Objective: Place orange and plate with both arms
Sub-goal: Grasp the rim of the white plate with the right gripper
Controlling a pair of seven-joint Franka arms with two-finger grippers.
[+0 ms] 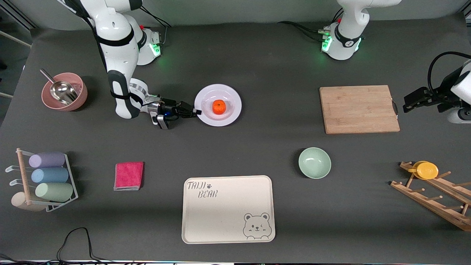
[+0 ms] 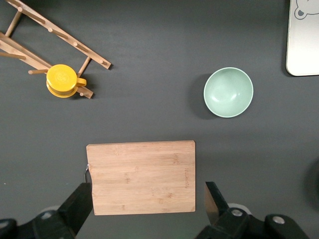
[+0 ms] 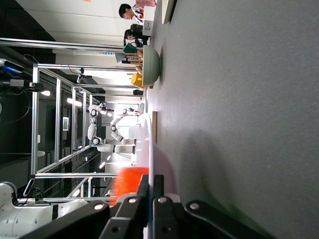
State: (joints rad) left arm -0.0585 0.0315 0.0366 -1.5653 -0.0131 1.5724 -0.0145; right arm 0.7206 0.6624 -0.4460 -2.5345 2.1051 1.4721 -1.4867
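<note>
Pincer work on the right arm comes first: the right pincer (image 1: pixel 197 111) lies low on the surface (image 1: pixel 257 147), clenched on the rim of the plate (image 1: pixel 230 114) at the edge toward the right arm's end. On the plate sits the orange (image 1: pixel 219 106). Over the cutting board (image 2: pixel 141 177), the left pincer (image 2: pixel 144 206) hangs released, that arm waiting.

light: even overhead | shadows: soft | blur: orange (image 3: pixel 130 183) in right wrist view
</note>
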